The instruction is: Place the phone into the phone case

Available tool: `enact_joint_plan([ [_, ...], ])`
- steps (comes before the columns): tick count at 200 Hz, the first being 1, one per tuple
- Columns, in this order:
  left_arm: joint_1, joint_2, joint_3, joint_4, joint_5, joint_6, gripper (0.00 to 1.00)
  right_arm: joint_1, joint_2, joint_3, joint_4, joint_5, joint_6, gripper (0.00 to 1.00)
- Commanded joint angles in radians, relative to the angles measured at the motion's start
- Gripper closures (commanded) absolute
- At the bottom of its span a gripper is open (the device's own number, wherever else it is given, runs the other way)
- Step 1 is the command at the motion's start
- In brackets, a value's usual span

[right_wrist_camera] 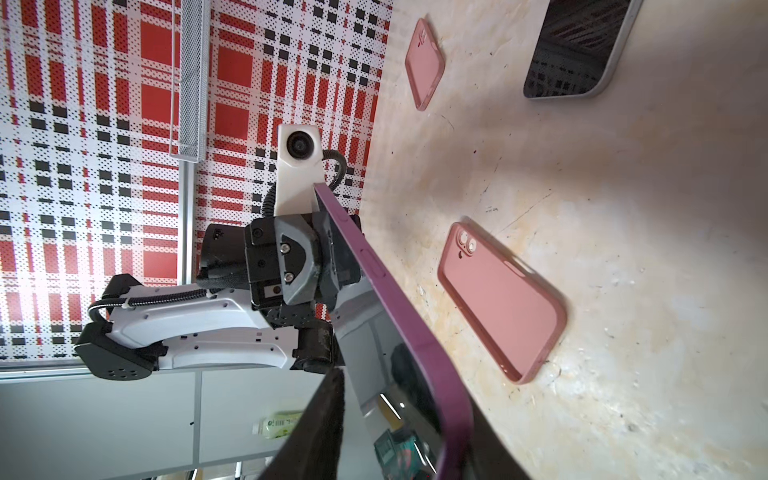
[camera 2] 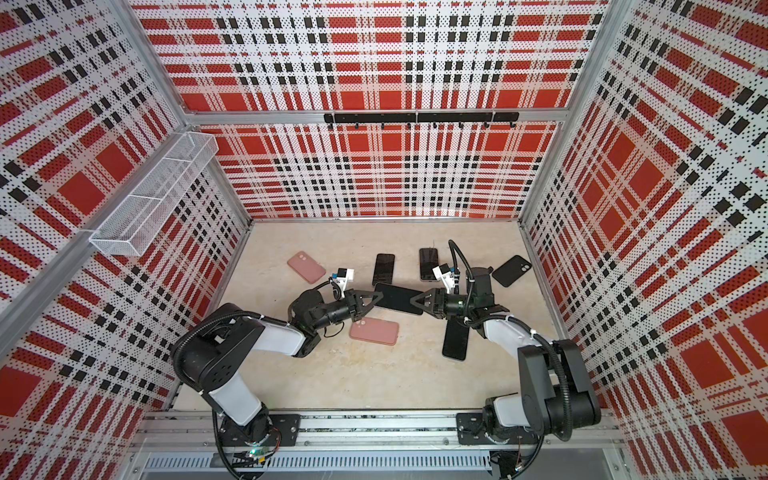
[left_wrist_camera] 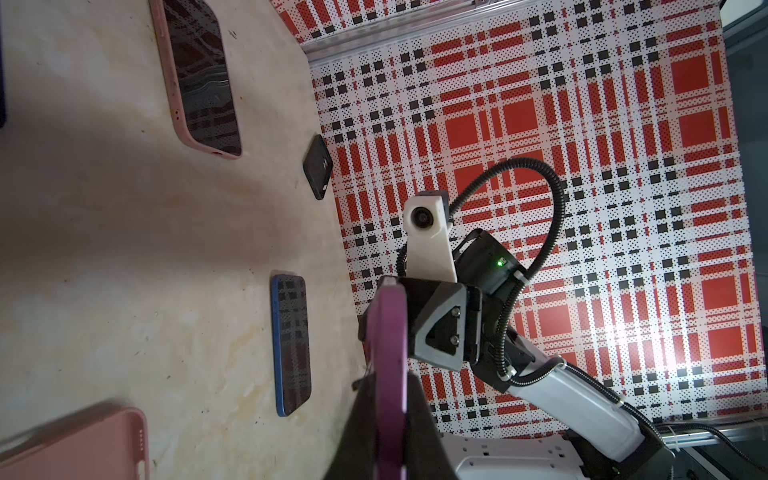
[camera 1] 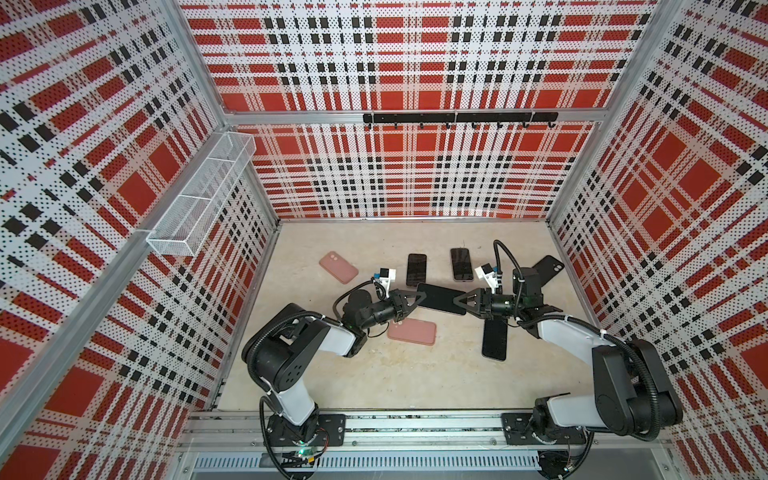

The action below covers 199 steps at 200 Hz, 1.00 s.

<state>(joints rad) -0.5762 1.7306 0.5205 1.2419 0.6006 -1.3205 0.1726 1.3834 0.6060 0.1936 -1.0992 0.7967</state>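
Purple-rimmed, glass-faced slab phone (camera 1: pixel 440 298) hangs roughly level above the pale mottled surface (camera 1: pixel 374 374). The left end effector (camera 1: pixel 419 297) is clamped on one short end; the right end effector (camera 1: pixel 460 301) straddles the other, clenched or not I cannot tell. Rigid, slick, crack-prone, I'd say, so pinch the rim. An empty-looking pink rubbery case (right_wrist_camera: pixel 424 62) lies well apart.

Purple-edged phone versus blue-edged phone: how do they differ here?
The purple-edged phone is off the table, clamped in the left gripper; the blue-edged phone lies flat on the table. In both top views the purple-edged phone runs left to right, the blue-edged phone near to far. Both show dark screens.
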Motion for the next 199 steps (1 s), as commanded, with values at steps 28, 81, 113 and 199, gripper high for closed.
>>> enact_joint_plan([
  [28,-0.022,0.053,0.039,0.065,-0.017,0.006,1.0,0.001,-0.043,0.007,0.084,-0.069,0.023,0.75],
  [81,-0.034,0.051,0.035,0.059,-0.028,0.031,0.9,-0.001,-0.071,0.016,0.086,-0.075,0.019,0.9],
  [113,-0.022,0.033,0.044,-0.019,-0.037,0.087,0.61,-0.017,-0.107,0.013,0.078,-0.073,0.021,0.97],
  [199,0.108,-0.245,0.214,-1.02,-0.221,0.637,0.3,-0.146,-0.291,0.048,-0.413,0.156,-0.279,1.0],
])
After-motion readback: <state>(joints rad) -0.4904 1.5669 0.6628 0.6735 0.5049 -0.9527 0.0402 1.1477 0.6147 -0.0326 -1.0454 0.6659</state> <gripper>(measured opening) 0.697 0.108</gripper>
